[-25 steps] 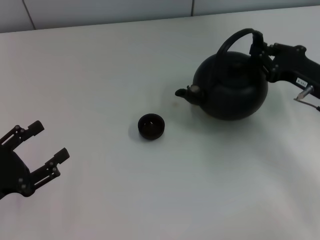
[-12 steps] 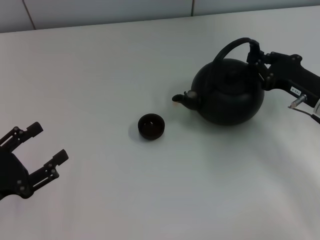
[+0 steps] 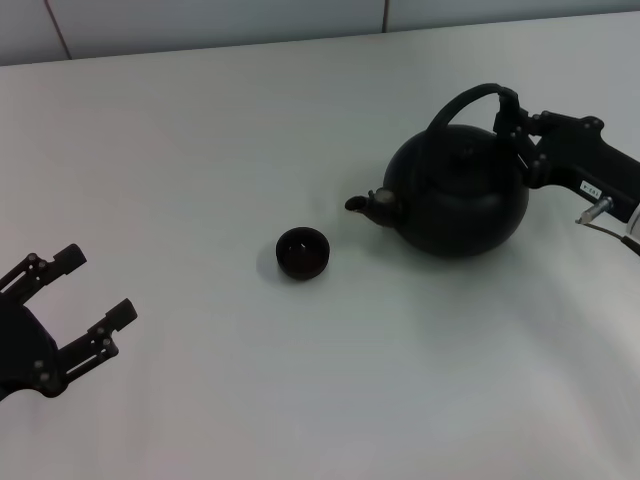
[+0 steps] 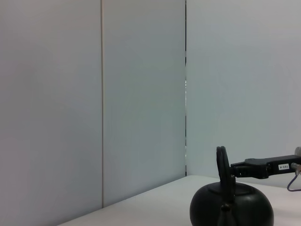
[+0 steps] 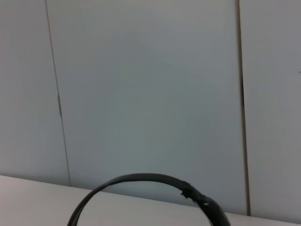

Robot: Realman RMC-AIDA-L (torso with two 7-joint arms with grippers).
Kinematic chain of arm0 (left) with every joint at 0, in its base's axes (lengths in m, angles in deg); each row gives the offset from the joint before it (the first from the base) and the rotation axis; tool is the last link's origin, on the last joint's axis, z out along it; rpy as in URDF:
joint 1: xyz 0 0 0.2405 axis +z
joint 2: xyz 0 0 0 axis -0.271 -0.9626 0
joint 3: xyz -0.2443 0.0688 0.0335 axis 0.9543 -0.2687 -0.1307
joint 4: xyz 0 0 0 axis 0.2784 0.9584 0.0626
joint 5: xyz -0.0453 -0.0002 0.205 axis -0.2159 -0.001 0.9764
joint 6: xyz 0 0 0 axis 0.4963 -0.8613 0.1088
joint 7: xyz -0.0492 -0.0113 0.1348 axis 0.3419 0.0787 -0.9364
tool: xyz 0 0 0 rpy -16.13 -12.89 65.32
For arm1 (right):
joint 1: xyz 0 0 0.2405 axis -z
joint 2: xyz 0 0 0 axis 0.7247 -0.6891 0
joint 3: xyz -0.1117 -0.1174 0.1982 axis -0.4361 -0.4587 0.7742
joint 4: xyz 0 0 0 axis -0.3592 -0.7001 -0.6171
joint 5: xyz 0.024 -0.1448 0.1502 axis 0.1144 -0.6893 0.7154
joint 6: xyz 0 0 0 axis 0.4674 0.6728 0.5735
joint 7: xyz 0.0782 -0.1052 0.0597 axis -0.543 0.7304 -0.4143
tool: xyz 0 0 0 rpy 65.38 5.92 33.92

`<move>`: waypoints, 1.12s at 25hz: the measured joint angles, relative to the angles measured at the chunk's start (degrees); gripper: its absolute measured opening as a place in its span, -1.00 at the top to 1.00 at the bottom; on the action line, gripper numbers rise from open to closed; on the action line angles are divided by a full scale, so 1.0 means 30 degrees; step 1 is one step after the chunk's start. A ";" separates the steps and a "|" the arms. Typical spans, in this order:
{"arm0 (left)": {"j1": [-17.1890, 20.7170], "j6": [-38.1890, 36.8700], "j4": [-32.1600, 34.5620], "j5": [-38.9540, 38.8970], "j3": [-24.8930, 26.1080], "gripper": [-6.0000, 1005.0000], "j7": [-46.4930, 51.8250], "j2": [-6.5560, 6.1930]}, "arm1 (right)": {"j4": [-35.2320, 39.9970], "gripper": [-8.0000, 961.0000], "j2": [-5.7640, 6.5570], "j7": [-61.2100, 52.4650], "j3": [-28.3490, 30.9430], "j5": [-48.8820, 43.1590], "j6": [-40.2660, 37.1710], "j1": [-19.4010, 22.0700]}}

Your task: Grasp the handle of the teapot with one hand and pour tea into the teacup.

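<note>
Matte black and squat, the teapot (image 3: 458, 200) sits in the upper right of the head view on the white bench (image 3: 300, 400), its stubby spout pointing toward the frame's left. The handle (image 3: 470, 100) arches over the lid, and the right gripper (image 3: 513, 125), reaching in from the right edge, has its fingers pinching the handle's right-hand end, just above the pot's shoulder. Whether the pot's base rests on the bench or hangs just clear of it cannot be told.

The teacup (image 3: 302, 252) stands near the frame's centre, lower and to the left of the spout, apart from it, with bare bench between.

The left gripper (image 3: 75, 295) lies in the lower left corner, well apart from both cup and pot, its fingers spread with nothing between them.

In the left wrist view the teapot (image 4: 231, 212) shows at the bottom right against a pale panelled wall (image 4: 141, 94), with the right arm (image 4: 263, 168) reaching to the handle (image 4: 222, 165). The right wrist view shows only the arc of the handle (image 5: 141, 181) along its bottom edge.
</note>
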 joint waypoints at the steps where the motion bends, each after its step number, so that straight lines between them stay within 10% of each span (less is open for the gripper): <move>1: 0.0000 0.0000 -0.0003 -0.0001 0.0000 -0.57 0.0000 0.0001 | -0.0004 0.71 -0.0002 0.0000 0.0000 0.0001 0.0001 0.0023; 28: -0.0335 0.0187 -0.0487 0.0057 -0.0146 -0.57 -0.0055 0.0077 | -0.0704 -0.42 0.0049 0.1763 0.2652 -0.0028 -0.5827 0.4413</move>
